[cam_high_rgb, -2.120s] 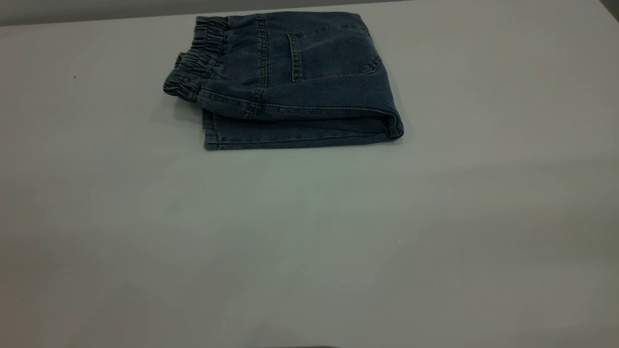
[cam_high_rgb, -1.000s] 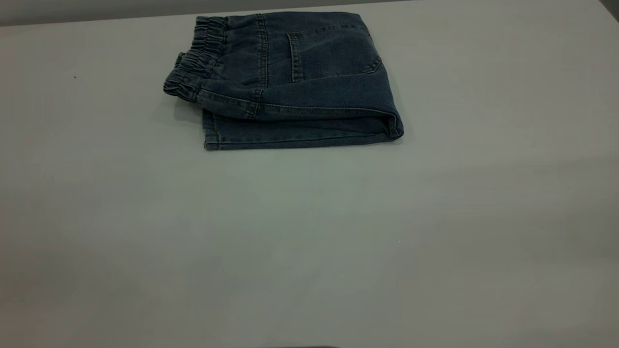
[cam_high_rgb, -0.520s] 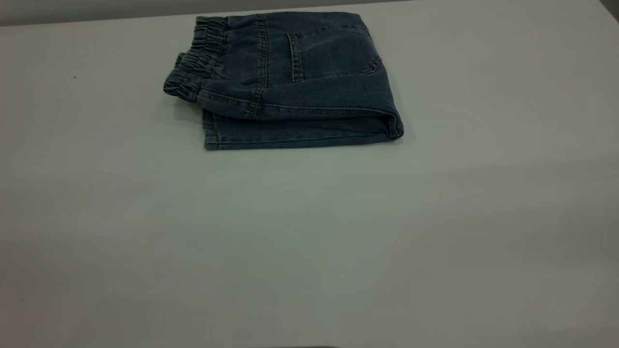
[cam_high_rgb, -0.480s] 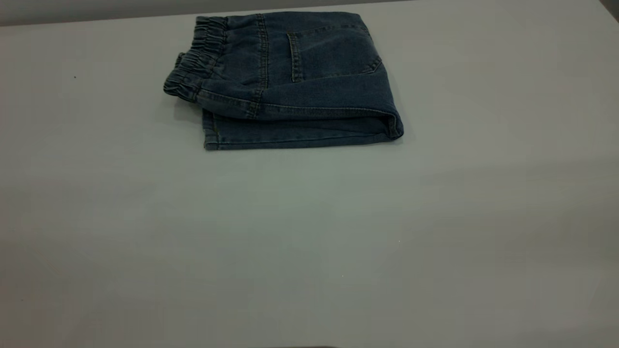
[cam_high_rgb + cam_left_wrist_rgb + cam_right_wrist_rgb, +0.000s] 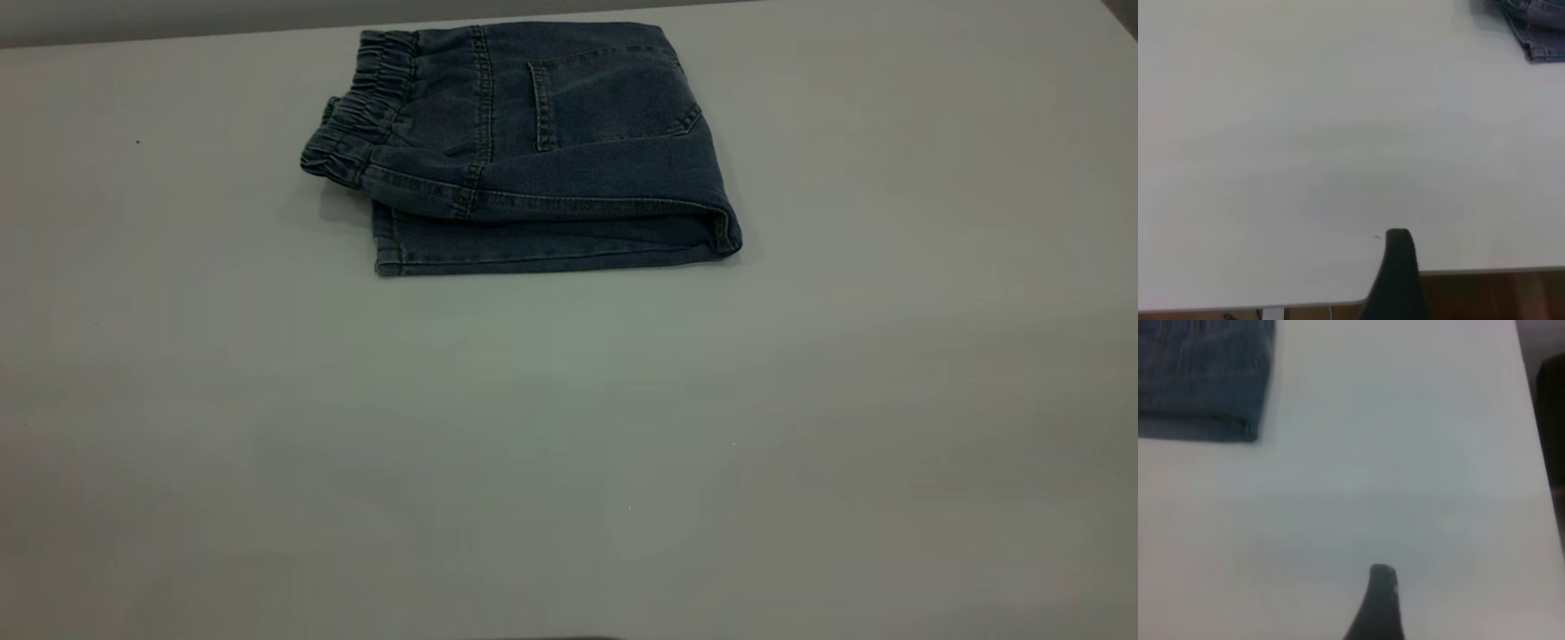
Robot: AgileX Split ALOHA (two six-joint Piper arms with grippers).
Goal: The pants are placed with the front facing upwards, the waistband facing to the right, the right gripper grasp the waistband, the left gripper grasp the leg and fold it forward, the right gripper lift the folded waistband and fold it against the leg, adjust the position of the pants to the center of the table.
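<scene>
One folded pants (image 5: 533, 147) on white table (image 5: 569, 427).

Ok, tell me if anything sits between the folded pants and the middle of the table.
Nothing visible does. The pants lie folded near the far edge of the table, and the surface toward its middle is bare. No gripper touches them.

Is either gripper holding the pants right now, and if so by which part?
Neither. The pants lie folded on the table, with both grippers away from them.
</scene>
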